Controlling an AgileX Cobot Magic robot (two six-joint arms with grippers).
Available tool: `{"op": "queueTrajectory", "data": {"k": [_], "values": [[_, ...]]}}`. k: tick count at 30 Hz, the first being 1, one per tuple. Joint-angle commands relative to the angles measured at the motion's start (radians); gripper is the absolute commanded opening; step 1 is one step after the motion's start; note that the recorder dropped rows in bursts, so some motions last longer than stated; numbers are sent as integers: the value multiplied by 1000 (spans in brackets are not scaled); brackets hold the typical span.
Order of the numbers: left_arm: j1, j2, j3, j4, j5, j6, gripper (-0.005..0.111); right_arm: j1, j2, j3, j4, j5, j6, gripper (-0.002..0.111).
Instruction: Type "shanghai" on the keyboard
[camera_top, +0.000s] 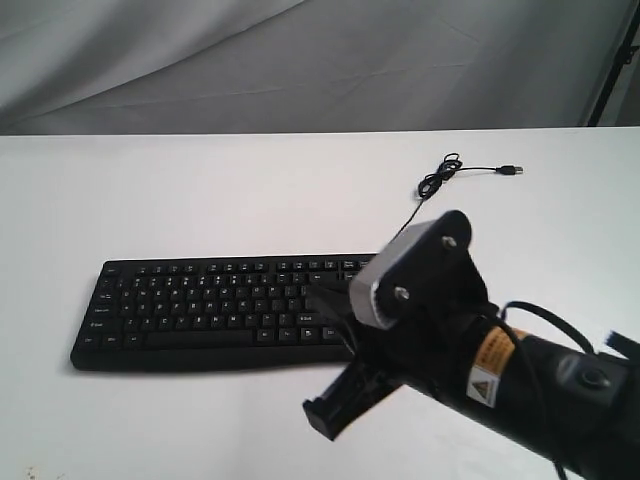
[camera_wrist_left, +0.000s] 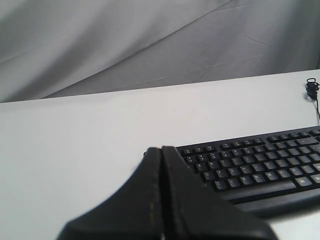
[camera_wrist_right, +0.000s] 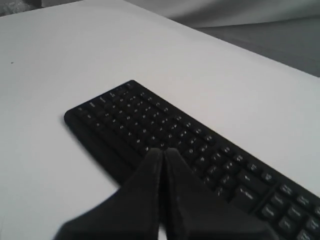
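Observation:
The black keyboard (camera_top: 200, 300) with white legends lies flat across the middle of the white table. My right gripper (camera_top: 312, 296) reaches in from the lower right and is shut. Its joined fingertips hover over the letter keys right of the keyboard's middle. In the right wrist view the shut gripper (camera_wrist_right: 163, 150) points at the lower key rows of the keyboard (camera_wrist_right: 125, 120). My left gripper (camera_wrist_left: 161, 148) is shut with nothing in it, off the left end of the keyboard (camera_wrist_left: 260, 165). It does not show in the exterior view.
The thin black cable (camera_top: 437, 180) runs from the keyboard's back edge to a coil with a loose USB plug (camera_top: 514, 170) at the far right. The right arm's body (camera_top: 500, 370) hides the keyboard's right end. Grey cloth (camera_top: 300, 60) hangs behind the table.

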Motion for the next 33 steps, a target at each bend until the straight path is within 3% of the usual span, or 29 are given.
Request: {"op": "queueTrajectory", "data": {"k": [1, 11, 18, 22, 28, 33], "values": [[-4, -3, 4, 1, -5, -3, 0, 3, -57, 83, 30, 3, 8, 0], [-4, -3, 4, 1, -5, -3, 0, 3, -131, 226, -12, -13, 9, 0], [-4, -3, 4, 1, -5, -3, 0, 3, -324, 303, -26, 15, 9, 0], [-4, -3, 4, 1, -5, -3, 0, 3, -546, 303, -26, 100, 9, 0], [-4, -3, 4, 1, -5, -3, 0, -184, -873, 303, -34, 404, 6, 0], [-4, -3, 4, 1, -5, -3, 0, -445, -1181, 303, -131, 583, 6, 0]]}}
